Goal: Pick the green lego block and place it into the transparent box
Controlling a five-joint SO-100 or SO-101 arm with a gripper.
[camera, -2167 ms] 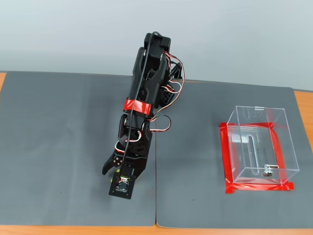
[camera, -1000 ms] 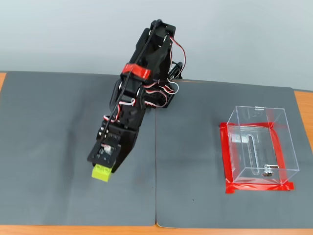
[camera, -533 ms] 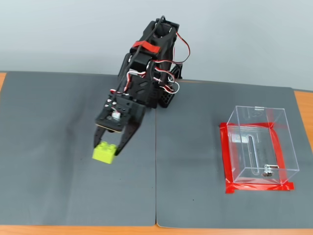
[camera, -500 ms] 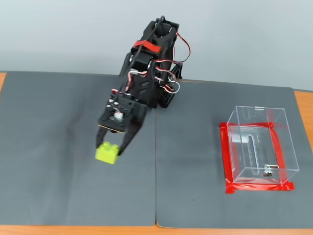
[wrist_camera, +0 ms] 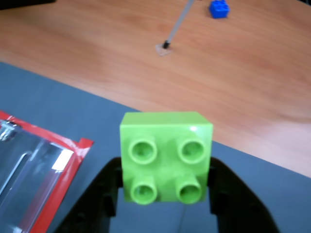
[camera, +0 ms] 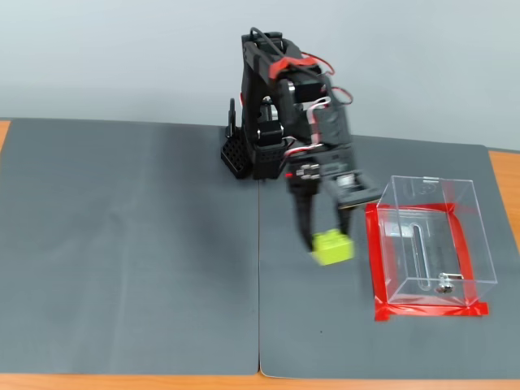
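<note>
While two dark grey mats (camera: 130, 244) cover most of the wooden table (wrist_camera: 252, 73), the black arm (camera: 280, 106) stands at their far edge in the fixed view and leans toward the right side. Next in size, the transparent box (camera: 431, 240) sits on the right-hand mat, its base framed by red tape (camera: 378, 264); its open top faces up and nothing lies inside but the slot and a small metal fitting (camera: 444, 284). The gripper (camera: 329, 244) hangs just left of the box, and its two black fingers are closed only as far as the green lego block (wrist_camera: 166, 156) allows, pinching it by opposite sides with the studs toward the wrist camera. The block is off the mat, near the box's left wall but not yet over the opening. A small blue brick (wrist_camera: 218, 8) lies far off on the bare wood.

Height is little worry: the block is held high over the table, though a sideways sweep could still knock the box or jar the brick loose. Releasing too early would drop it on the tape outside.
</note>
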